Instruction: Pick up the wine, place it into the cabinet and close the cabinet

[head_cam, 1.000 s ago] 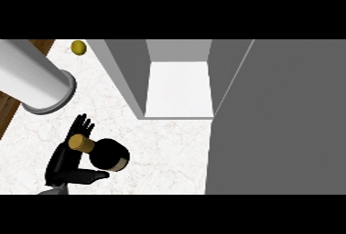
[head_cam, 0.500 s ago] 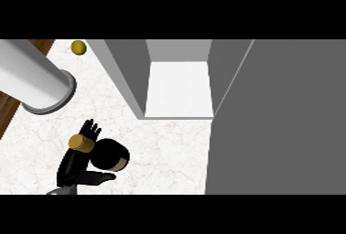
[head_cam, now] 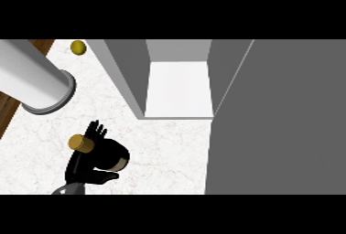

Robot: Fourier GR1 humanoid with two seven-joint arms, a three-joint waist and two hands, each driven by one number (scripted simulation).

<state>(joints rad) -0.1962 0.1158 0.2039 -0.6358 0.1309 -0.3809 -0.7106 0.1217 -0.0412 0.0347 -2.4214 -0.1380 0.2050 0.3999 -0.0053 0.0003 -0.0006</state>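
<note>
Head view. The wine bottle (head_cam: 108,155), dark with a gold cap at its top, stood on the marbled counter (head_cam: 169,151), seen almost end-on. One black hand (head_cam: 86,162) was open beside the bottle, its fingers (head_cam: 96,130) fanned just beyond the cap and its thumb curled under the bottle's near side; which arm it belonged to could not be told. Up and to the right of the hand, well apart, the cabinet (head_cam: 177,87) stood open, its grey door (head_cam: 283,119) swung out further right. A grey cylinder (head_cam: 37,84) lay up and to the left, and a small yellow object (head_cam: 78,47) beyond it.
</note>
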